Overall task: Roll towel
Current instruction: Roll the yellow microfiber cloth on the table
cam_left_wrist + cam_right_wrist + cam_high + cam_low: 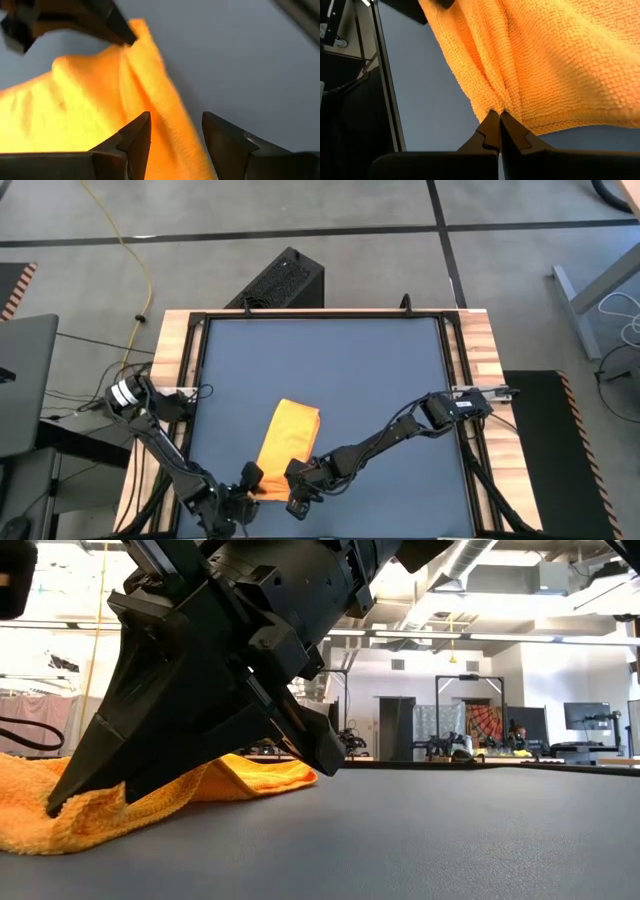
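Fingers of the right gripper [500, 131] are pinching shut on the towel [288, 438], gathering a small pleat of its near hem between the tips. The left gripper [176, 141] is standing open beside it, its two fingers [134, 141] straddling a folded edge of the cloth without closing on it. Both grippers are working close to the near edge of the worktop [390, 370], left of its middle, with the towel lying as a narrow folded strip running away from them. Its looped weave is puckering and sagging wherever it is lifted, so it looks light, limp and easy to grip, not slippery. Holding the hem at two spread points would likely keep the roll straight; one pinch would likely bunch it.
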`<state>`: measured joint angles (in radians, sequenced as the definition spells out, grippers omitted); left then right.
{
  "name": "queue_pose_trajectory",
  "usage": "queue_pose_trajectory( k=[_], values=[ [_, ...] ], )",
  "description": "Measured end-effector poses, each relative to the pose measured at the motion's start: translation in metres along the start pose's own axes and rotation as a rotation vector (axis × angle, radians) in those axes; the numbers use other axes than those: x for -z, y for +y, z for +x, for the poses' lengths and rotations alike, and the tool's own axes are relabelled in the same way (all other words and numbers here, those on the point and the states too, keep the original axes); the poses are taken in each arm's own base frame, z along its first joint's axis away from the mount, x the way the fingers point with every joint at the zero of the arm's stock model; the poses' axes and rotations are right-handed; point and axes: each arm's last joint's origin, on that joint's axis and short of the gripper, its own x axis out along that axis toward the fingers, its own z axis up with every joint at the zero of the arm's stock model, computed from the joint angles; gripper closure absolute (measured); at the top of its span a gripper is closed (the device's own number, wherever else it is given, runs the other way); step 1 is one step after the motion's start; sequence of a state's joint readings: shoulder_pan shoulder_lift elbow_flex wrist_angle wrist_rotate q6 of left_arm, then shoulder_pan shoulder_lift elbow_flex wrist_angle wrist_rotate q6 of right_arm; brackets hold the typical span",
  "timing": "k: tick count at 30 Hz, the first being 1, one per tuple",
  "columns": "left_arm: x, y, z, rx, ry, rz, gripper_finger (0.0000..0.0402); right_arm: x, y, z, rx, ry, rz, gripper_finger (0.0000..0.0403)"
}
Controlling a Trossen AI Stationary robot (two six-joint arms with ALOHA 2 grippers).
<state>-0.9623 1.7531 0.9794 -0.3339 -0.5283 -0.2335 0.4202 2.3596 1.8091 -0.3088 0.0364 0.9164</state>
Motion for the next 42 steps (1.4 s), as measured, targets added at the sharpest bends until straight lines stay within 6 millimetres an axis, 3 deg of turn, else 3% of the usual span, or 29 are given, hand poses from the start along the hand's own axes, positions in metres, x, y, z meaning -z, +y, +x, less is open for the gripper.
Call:
queue_pose_trajectory(
  k=[9, 12, 16, 18, 29, 34, 39, 42],
  values=[
    [0.006, 0.009, 0.005, 0.008, 0.090, -0.164, 0.0249, 0.000, 0.000, 0.000, -0.002, 0.000, 0.001, 0.0385],
    [0.005, 0.014, 0.008, 0.047, 0.115, -0.226, 0.0289, 0.000, 0.000, 0.000, -0.002, 0.001, 0.001, 0.0385],
    [0.005, 0.018, 0.011, 0.123, 0.147, -0.246, 0.0376, 0.000, 0.000, 0.000, -0.003, 0.002, 0.003, 0.0385],
    [0.004, 0.020, 0.013, 0.149, 0.158, -0.241, 0.0392, 0.000, 0.000, 0.000, -0.002, 0.002, 0.012, 0.0385],
    [0.010, 0.039, 0.027, 0.392, 0.207, -0.266, 0.0401, 0.005, 0.004, 0.000, -0.011, 0.018, 0.052, 0.0385],
    [0.026, 0.054, 0.030, 0.489, 0.171, -0.313, 0.0401, 0.007, 0.004, 0.000, -0.010, 0.023, 0.067, 0.0385],
    [0.040, 0.076, 0.014, 0.576, 0.035, -0.394, 0.0401, 0.007, 0.004, 0.000, -0.012, 0.020, 0.067, 0.0385],
    [0.062, 0.083, 0.016, 0.580, 0.063, -0.480, 0.0401, 0.002, 0.002, 0.000, -0.012, 0.011, 0.075, 0.0385]
  ],
)
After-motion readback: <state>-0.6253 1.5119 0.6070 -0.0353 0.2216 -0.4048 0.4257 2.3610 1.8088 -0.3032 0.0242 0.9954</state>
